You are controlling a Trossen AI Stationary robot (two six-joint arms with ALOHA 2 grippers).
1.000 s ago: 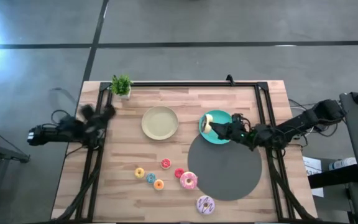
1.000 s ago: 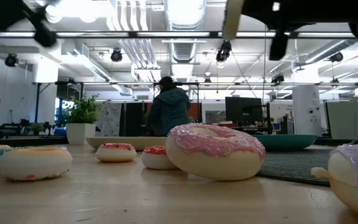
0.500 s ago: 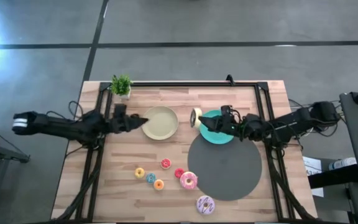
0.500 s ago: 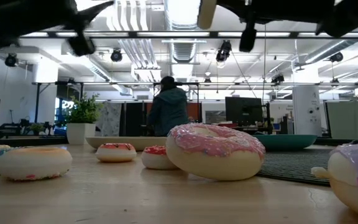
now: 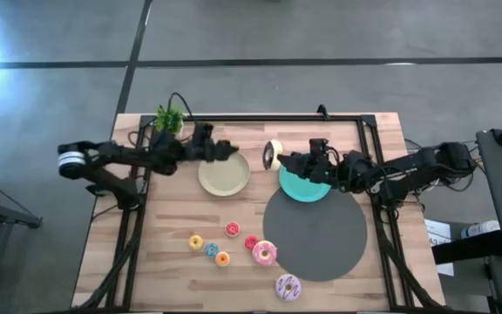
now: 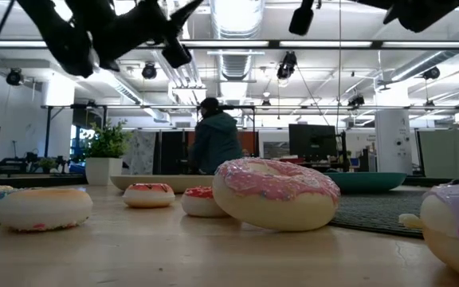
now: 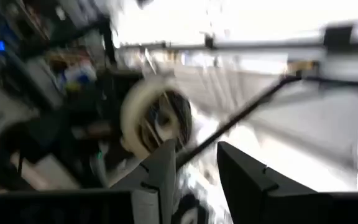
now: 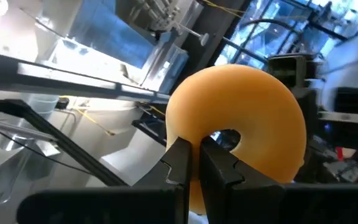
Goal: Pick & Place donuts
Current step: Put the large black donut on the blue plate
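Note:
My right gripper [image 5: 282, 159] is shut on the orange/brown donut [image 5: 273, 155], up in the air between the beige plate [image 5: 223, 179] and the teal plate [image 5: 312, 188]. My left gripper [image 5: 232, 149] hovers open over the beige plate's far rim, pointing at that donut [image 7: 154, 118], a short way from it. The pink donut [image 5: 264, 253] and lilac sprinkled donut [image 5: 288, 287] lie flat near the table's near edge. Two red [image 5: 232, 229], yellow [image 5: 196, 242], blue [image 5: 211, 249] and orange [image 5: 223, 258] small donuts lie beside them. My right gripper pinches the orange/brown donut's ring [image 8: 194, 134] between its two fingers [image 8: 179, 162], on the side nearest the wrist, just beside the hole [image 8: 229, 137]. The fingers reach level from the table's right. The donut stands on edge, lifted clear of plates and table.
A round grey mat [image 5: 316, 235] covers the table's right near part, under the teal plate's edge. A small potted plant [image 5: 169, 118] stands at the far left corner. A black frame rail [image 5: 268, 117] runs along the far edge. A person [image 6: 213, 135] stands in the room behind.
My right gripper carried the donut from over the teal plate toward the table's left and higher, so it now hangs between the plates. My left arm swung in from beyond the table's left edge toward the right, ending over the beige plate's far rim.

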